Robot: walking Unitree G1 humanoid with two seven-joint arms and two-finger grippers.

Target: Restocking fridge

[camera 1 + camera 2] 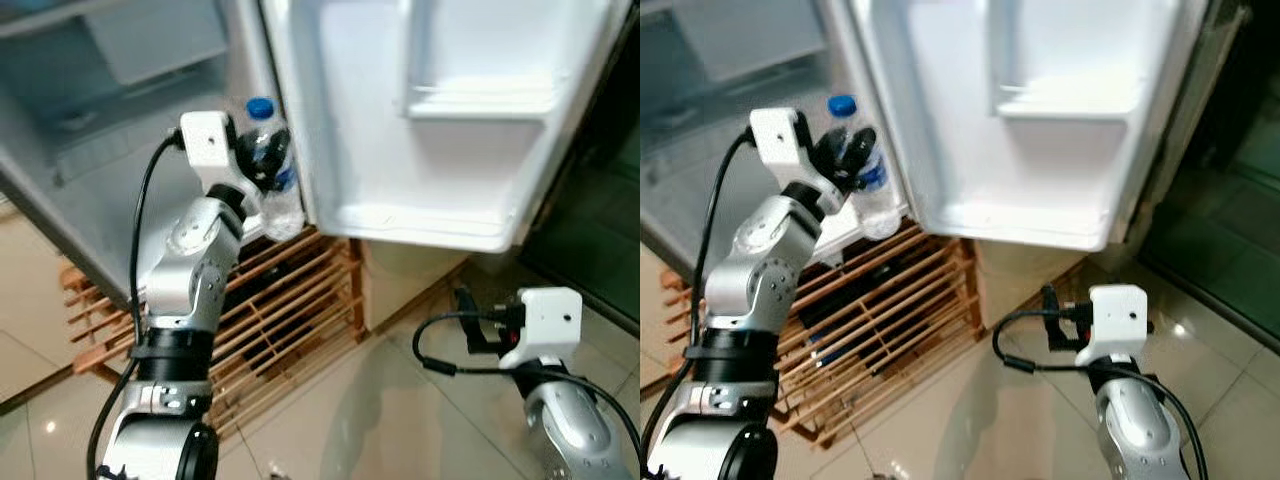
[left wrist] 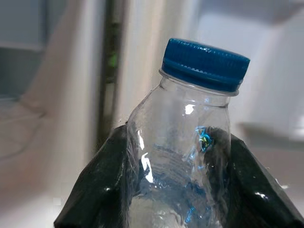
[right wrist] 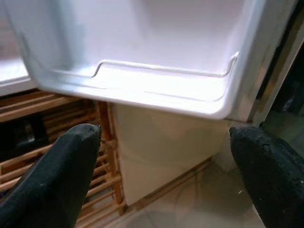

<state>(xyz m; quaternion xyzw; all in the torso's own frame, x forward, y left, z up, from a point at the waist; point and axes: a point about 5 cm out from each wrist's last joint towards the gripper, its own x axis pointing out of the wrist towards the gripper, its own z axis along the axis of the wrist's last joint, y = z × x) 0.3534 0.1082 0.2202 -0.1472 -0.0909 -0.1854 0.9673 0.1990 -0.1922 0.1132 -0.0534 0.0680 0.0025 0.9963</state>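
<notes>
The left gripper (image 2: 178, 190) pinches a clear plastic water bottle with a blue cap (image 1: 268, 165), raised beside the open white fridge door (image 1: 400, 130); the right gripper (image 3: 166, 175) hangs spread below; carrying the bottle upright over the door's lower shelf (image 1: 420, 222) lip before lowering should seat it cleanly.

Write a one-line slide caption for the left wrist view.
Left gripper shut on a clear water bottle with a blue cap, held up beside the open fridge door.
</notes>
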